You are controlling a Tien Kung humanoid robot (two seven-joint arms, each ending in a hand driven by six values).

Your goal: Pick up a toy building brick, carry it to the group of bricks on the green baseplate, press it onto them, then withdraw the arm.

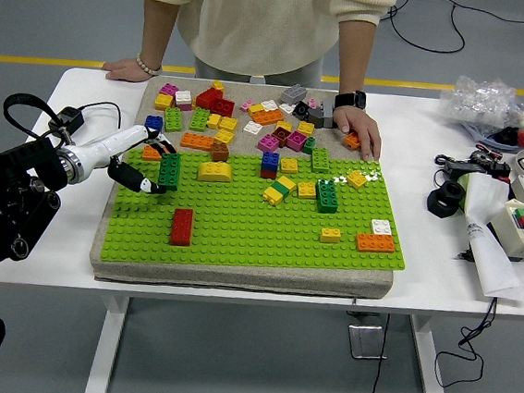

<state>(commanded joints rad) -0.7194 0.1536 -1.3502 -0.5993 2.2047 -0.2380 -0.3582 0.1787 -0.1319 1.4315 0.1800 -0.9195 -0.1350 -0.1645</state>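
L hand [145,162] comes in from the left edge over the worktop [73,234], its fingers [138,182] curled around a dark green brick [169,170] and gripping it. The brick stands upright, held at the left end of the green baseplate [259,229], near its far edge. I can't tell whether it touches the studs or sits just above them.

Just behind the fingers lies an orange brick [151,153] (partly hidden by the hand), and beyond that a blue brick [154,123]. In front of the fingers, nearer the worktop's near edge, a red brick [181,226] stands on the baseplate, apart from the held one. To the right of the fingers sits a yellow curved brick [214,171], then, well apart, the group of bricks [295,186] w/ blue, yellow and green pieces around the baseplate's middle. An orange-and-white pair [376,237] sits furthest from the fingers, at the right end.

Loose bricks [242,116] crowd the grey mat beyond the baseplate. A person [260,20] stands at the far side, one hand [359,132] resting on the bricks at the pile's right end, the other hand [126,69] flat on the worktop.

R hand not visible.
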